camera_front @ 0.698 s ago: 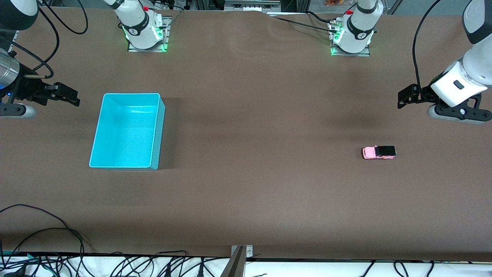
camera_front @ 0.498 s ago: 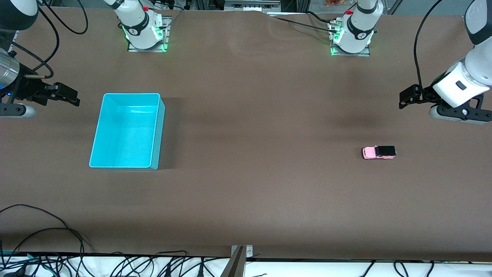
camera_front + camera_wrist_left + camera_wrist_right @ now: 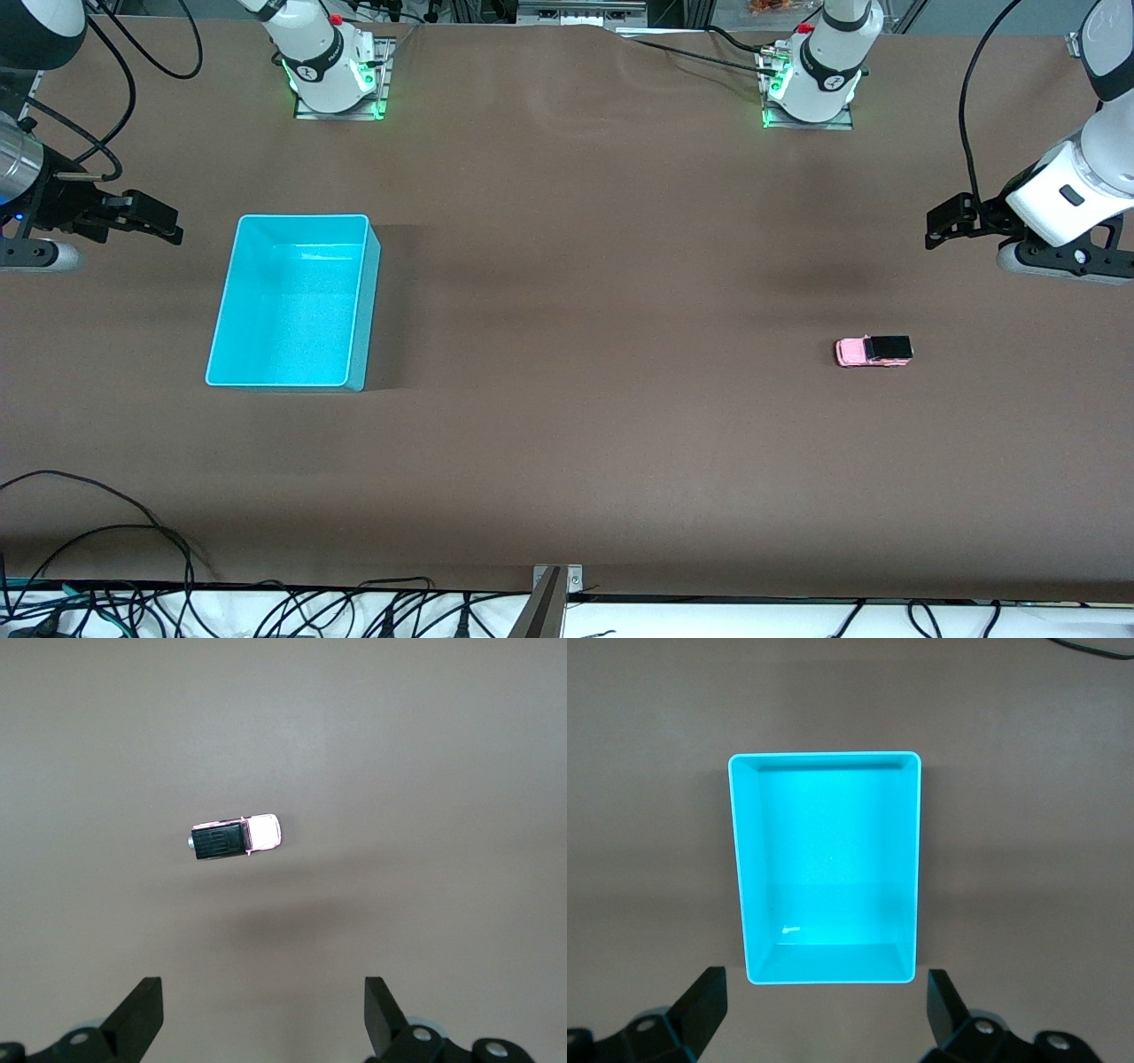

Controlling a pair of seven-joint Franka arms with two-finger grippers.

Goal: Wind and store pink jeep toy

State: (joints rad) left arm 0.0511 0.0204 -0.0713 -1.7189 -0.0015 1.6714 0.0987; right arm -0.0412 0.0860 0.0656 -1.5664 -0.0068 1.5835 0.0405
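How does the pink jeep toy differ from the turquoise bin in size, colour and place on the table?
The pink jeep toy is tiny; the turquoise bin is far larger. The jeep is pink with a black roof; the bin is plain turquoise. The jeep lies toward the left arm's end, the bin toward the right arm's. Both rest untouched on the table.

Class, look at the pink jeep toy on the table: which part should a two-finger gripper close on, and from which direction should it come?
Grip the pink jeep toy across its two long flanks, coming straight down from above. It sits upright on its wheels, lying lengthwise along the table, so the flat sides probably suit the left gripper, whose open fingers look wide enough to straddle it.
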